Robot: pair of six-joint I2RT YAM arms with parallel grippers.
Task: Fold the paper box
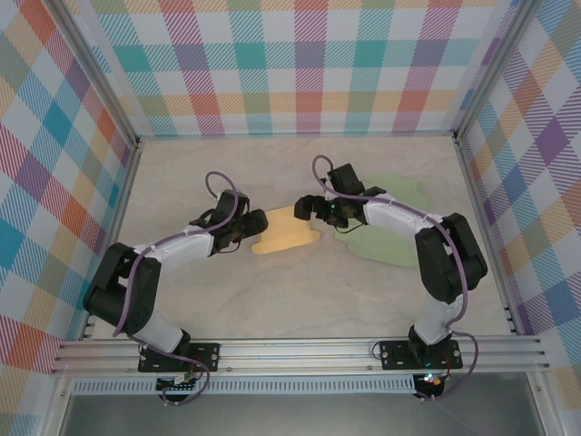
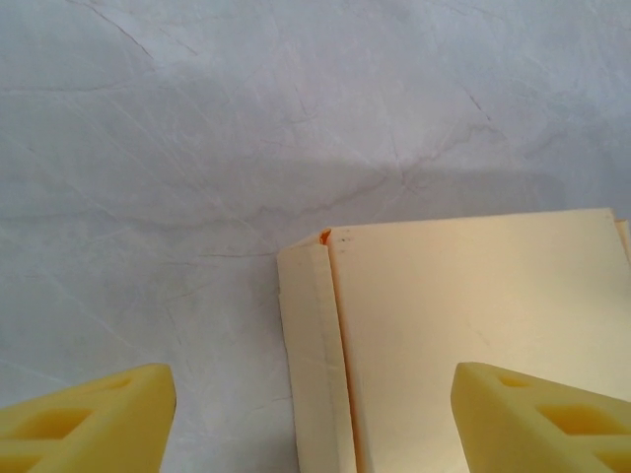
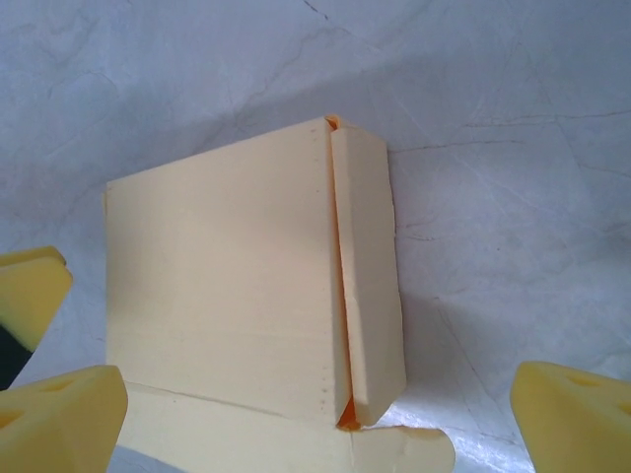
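The box (image 1: 286,232) lies flat mid-desk (image 1: 227,300). Our left fingers (image 2: 89,424) stand apart at its 9 o'clock edge, holding nothing. Our right fingers (image 3: 577,414) are wide open at its 2 o'clock. We judge it best to straddle the narrow flap (image 2: 314,365) squarely, pinch lightly, and fold along the crease.

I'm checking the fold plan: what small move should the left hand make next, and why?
Probably lower the left hand and close on the box at its narrow flap: the open fingers straddle that edge, nothing gripped yet.
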